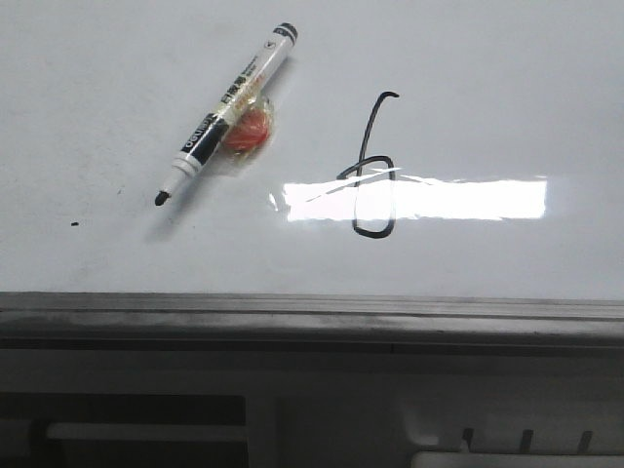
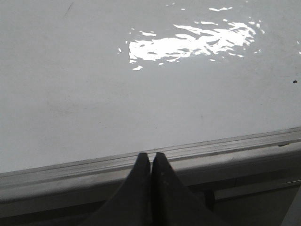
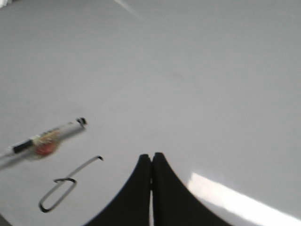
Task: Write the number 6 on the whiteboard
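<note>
Number 6 (image 1: pixel 373 168) is already drawn mid-whiteboard (image 1: pixel 487 88), long axis roughly 12-to-6. The marker (image 1: pixel 226 113) is left lying at its 10 o'clock, uncapped. Both left gripper (image 2: pixel 151 162) and right gripper (image 3: pixel 151 162) are seen pinched closed, nothing held; the right is judged nearer.

Only the fingertips of each arm are in shot. Left gripper (image 2: pixel 151 157): two dark grey, matte fingers (image 2: pixel 134 188), broad at the base and curving in to narrow tips, faint pale specks on the surface. Right gripper (image 3: pixel 151 157): same curved tapering shape, fingers (image 3: pixel 170 193) plain black. No cables, screws or markings visible on either.
</note>
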Motion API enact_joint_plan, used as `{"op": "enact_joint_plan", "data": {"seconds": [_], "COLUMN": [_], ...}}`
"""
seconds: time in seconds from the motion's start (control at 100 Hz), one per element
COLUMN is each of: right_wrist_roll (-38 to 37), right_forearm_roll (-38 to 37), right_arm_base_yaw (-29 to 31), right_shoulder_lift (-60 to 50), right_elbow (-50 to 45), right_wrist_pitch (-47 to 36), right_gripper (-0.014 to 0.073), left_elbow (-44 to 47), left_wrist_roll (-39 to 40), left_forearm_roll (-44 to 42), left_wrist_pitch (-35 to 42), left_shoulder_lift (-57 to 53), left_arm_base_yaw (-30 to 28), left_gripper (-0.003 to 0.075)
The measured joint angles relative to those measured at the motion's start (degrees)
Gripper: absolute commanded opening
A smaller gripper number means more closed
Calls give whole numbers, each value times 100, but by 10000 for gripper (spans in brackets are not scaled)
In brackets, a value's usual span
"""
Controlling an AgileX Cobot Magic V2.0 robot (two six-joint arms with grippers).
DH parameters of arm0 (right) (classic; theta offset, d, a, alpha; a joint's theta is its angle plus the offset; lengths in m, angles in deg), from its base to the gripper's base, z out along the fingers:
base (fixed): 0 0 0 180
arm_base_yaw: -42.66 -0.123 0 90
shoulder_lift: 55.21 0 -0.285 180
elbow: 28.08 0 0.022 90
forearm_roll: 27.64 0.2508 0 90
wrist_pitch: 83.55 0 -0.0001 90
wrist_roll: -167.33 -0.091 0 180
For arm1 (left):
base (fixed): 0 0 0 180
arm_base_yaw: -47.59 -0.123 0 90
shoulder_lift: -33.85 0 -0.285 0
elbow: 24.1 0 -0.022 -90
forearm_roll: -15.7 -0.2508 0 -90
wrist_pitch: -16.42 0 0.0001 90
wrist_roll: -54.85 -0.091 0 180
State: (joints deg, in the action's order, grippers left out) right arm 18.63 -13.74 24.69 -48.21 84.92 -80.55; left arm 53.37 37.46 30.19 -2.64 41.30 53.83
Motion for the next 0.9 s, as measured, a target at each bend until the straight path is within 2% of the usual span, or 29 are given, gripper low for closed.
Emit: {"op": "enact_joint_plan", "data": {"seconds": [0.12, 0.17, 0.24, 0.33, 0.49, 0.7, 0.9], "right_wrist_roll": [-3268, -4051, -4597, -4850, -4938, -4967, -4982], "right_forearm_roll": [-1766, -2137, -2386, -2505, -2424, -1881, -1910], "right_arm_base_yaw": [1027, 1426, 1864, 2179, 2254, 2265, 2265], "right_shoulder_lift": [0, 0, 0, 0, 0, 0, 0], "right_elbow": [-615, -882, -1113, -1113, -1113, -1103, -1092], "right_wrist_pitch": [-40, -40, -14, 328, 1438, 1551, 1562], "right_gripper": [-65, -65, -65, -65, -65, -65, -65], "left_elbow": [0, 0, 0, 0, 0, 0, 0], "left_wrist_roll": [0, 0, 0, 0, 0, 0, 0], "left_forearm_roll": [0, 0, 0, 0, 0, -7, -7], "left_wrist_pitch": [0, 0, 0, 0, 0, 0, 0], "left_shoulder_lift": [0, 0, 0, 0, 0, 0, 0], "left_arm_base_yaw": [0, 0, 0, 0, 0, 0, 0], "left_gripper": [-19, -19, -19, -19, -19, -19, -19]}}
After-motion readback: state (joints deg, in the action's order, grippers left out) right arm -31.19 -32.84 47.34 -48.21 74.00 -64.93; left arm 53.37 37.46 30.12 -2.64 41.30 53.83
